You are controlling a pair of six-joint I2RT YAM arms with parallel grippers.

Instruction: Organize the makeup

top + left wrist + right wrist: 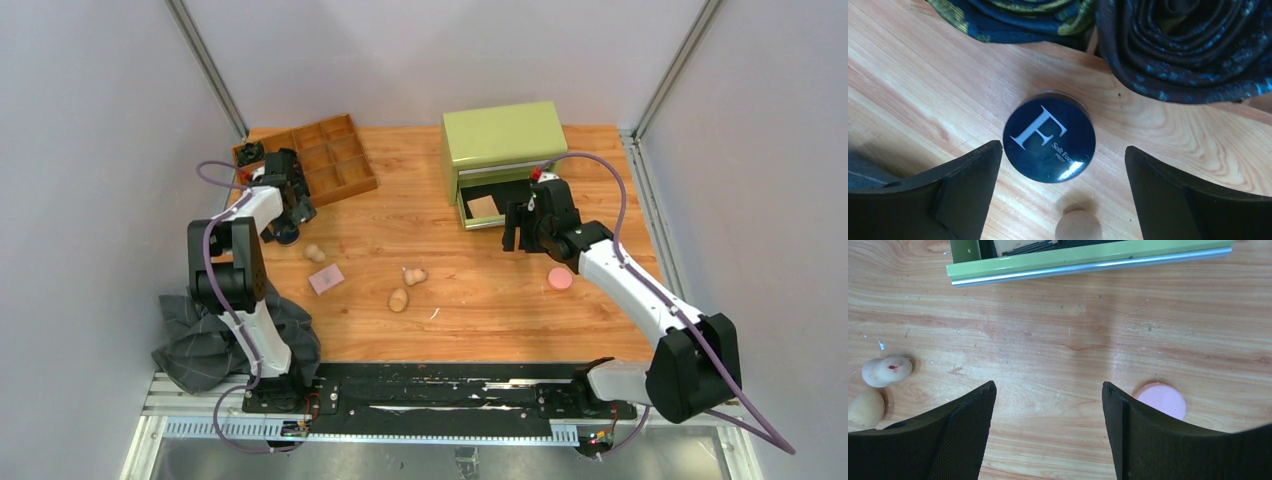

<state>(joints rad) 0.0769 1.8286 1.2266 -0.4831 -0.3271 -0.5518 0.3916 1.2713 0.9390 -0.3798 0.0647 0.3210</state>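
Note:
The dark round compact marked "F" (1049, 137) lies on the wooden table between the tips of my open left gripper (1063, 148), closer to the left finger; the jaws stand wide and nothing is held. In the top view this gripper (287, 218) is at the back left, over the compact (288, 236). Beige egg-shaped sponges (314, 252) (413, 275) (398, 299) and a pale pink square pad (326, 279) lie mid-table. My right gripper (1048, 385) is open and empty over bare wood, with the pink round puff (1160, 399) just to its right. A tan square pad (484, 207) lies in the open drawer.
A green drawer box (505, 140) stands at the back, its drawer front (1088, 260) ahead of my right gripper. A wooden compartment tray (340, 165) is at the back left, with dark coiled bands (1173, 45) close beyond the compact. A dark grey cloth (215, 335) lies front left.

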